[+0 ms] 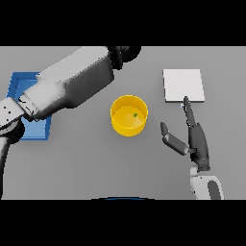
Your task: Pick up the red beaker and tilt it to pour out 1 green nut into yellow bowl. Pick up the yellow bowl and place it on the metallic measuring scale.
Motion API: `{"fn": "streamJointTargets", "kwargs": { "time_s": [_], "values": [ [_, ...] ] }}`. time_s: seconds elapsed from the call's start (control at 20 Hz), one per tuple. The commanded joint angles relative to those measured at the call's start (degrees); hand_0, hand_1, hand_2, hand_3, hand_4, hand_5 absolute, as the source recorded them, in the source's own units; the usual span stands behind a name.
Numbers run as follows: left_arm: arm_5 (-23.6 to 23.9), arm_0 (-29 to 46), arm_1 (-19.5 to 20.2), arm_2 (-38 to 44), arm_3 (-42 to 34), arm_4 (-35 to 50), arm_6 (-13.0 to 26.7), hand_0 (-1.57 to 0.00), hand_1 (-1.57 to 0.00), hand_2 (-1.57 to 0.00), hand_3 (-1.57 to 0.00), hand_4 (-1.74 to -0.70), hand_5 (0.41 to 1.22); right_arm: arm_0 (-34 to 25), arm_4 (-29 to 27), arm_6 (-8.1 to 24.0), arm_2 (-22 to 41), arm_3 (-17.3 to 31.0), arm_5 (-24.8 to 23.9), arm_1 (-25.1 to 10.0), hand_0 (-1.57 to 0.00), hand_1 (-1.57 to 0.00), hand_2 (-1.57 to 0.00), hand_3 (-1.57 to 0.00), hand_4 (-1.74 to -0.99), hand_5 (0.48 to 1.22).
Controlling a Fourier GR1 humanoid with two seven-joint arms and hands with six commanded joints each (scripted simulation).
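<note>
A plain grey table [86, 163] fills the view from the robot's head, looking down. Near its middle stands the yellow bowl [129, 116], a round, straight-walled cup with an open top, and one small green nut [135, 115] rests on its floor, slightly right of centre. To the upper right, well apart from the bowl, lies the metallic measuring scale [183, 85], a flat pale square plate. The right hand [196, 139] sits below the scale, just right of the bowl but not touching it, fingers straight and released, the longest reaching up so its tip overlaps the scale's lower edge, the thumb spread out toward the bowl. The left arm crosses the upper left of the view above a blue tray [20, 82]; the left hand [124, 52] shows only as a dark shape at the arm's far end near the top edge, and whether its fingers are open or closed cannot be made out. No red beaker is visible. The bowl looks rigid, light and smooth-walled, so it may slip in a loose grip; a sensible hold would pinch the near right rim or wrap the wall, keeping it level so the nut stays inside.
</note>
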Motion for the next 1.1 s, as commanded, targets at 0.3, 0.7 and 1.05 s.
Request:
{"fn": "streamJointTargets", "kwargs": {
  "time_s": [0.3, 0.7, 1.05],
  "values": [
    [3.6, -6.9, 4.9, 20.3, 17.1, 18.9, 6.4, -1.57, -1.57, -1.57, -1.47, -1.73, 1.221, 0.9, 1.3, -0.9, 0.9, -0.1, -0.4, 0.1, 0.0, 0.0, 0.0, 0.0, -1.146, 0.641],
    [12.0, 1.6, 16.2, 42.5, 27.0, 46.5, 12.8, -1.57, -1.57, -1.57, -1.5, -1.74, 1.221, -0.9, -2.7, -2.2, 0.1, 1.1, 2.1, 0.2, 0.0, 0.0, 0.0, 0.0, -1.081, 0.631],
    [21.1, 16.4, 20.7, 49.7, 22.5, 61.9, 25.5, -1.57, -1.57, -1.57, -1.56, -1.74, 1.221, -0.6, -3.7, -3.0, 0.1, 1.6, 3.8, -0.9, 0.0, 0.0, 0.0, 0.0, -1.165, 0.672]
  ]
}}
